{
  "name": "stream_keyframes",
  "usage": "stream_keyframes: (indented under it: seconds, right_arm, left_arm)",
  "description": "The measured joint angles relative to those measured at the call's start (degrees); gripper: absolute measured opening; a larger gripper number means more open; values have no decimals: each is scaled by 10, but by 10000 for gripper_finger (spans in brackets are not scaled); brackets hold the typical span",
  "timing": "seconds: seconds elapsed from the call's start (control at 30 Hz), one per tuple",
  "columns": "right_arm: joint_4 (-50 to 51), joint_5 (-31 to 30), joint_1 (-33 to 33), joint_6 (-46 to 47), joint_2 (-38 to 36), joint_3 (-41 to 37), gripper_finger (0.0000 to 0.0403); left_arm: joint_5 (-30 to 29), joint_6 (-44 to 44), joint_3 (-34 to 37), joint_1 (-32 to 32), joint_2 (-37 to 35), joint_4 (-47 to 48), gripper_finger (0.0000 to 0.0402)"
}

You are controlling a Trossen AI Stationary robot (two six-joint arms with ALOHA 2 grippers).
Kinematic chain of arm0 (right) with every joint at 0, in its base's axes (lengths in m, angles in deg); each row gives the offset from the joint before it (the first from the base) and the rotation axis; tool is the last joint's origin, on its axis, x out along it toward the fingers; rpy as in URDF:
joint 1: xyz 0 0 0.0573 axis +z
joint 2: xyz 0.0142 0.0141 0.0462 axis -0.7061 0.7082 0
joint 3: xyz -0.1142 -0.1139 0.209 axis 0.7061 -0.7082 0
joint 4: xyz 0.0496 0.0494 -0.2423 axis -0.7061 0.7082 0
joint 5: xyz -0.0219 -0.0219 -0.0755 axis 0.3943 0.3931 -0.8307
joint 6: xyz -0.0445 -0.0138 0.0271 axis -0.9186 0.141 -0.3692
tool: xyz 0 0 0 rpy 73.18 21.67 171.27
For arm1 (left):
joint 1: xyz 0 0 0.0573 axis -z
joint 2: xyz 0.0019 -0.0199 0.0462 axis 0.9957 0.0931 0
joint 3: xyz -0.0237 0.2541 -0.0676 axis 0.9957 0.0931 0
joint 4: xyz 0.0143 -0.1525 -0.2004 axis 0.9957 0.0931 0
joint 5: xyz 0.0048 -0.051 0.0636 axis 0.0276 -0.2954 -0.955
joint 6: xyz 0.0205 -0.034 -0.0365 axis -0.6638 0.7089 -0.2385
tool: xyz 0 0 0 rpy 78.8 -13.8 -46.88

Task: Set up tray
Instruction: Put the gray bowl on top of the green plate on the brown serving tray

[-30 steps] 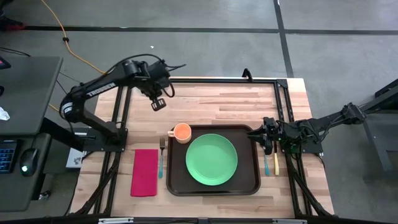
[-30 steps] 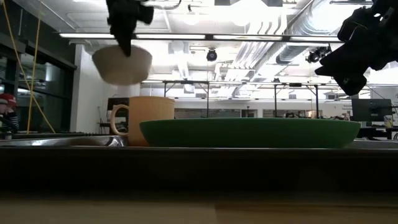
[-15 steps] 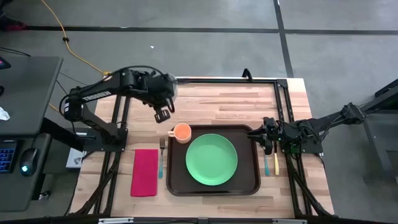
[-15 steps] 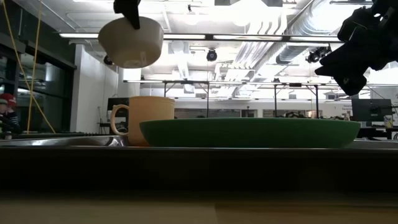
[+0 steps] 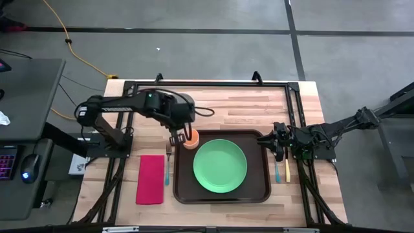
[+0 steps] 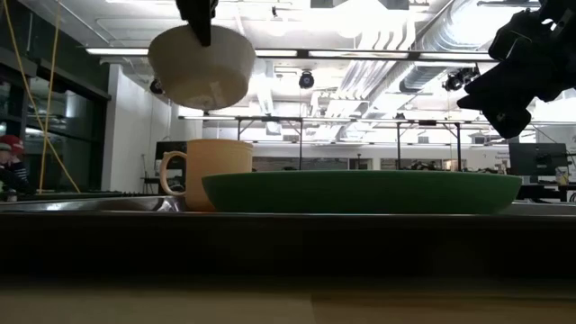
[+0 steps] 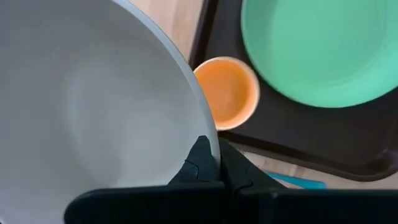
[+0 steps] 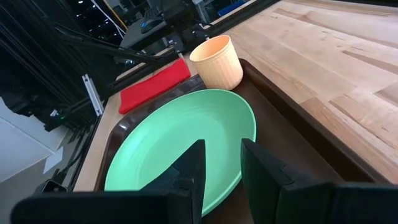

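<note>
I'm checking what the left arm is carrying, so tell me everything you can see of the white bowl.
The white bowl is round, plain and smooth, matte like plastic or ceramic, and empty inside. It hangs in the air, tilted, above the orange cup at the tray's far left corner, touching neither. The left gripper is shut on its rim, one finger inside and one outside; nothing else touches it.

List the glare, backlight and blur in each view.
Low view: bright ceiling lights behind backlight the round white bowl and orange mug; the dark brown plastic tray is a dark band. Left wrist view: the bowl is close and blurred. High view: even light, no glare. Right wrist view: soft sheen on the round green plate.
</note>
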Motion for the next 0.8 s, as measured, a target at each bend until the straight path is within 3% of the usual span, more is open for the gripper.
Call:
stream_keyframes:
  seconds: [0.47,0.8]
  right_arm:
    - [0,0,0,0,0,0,78]
    - [7,0,0,0,0,0,78]
  left_arm:
    - [-2,-2,-186,74,121,27,12]
    - [15,-19,-227,109,175,58,12]
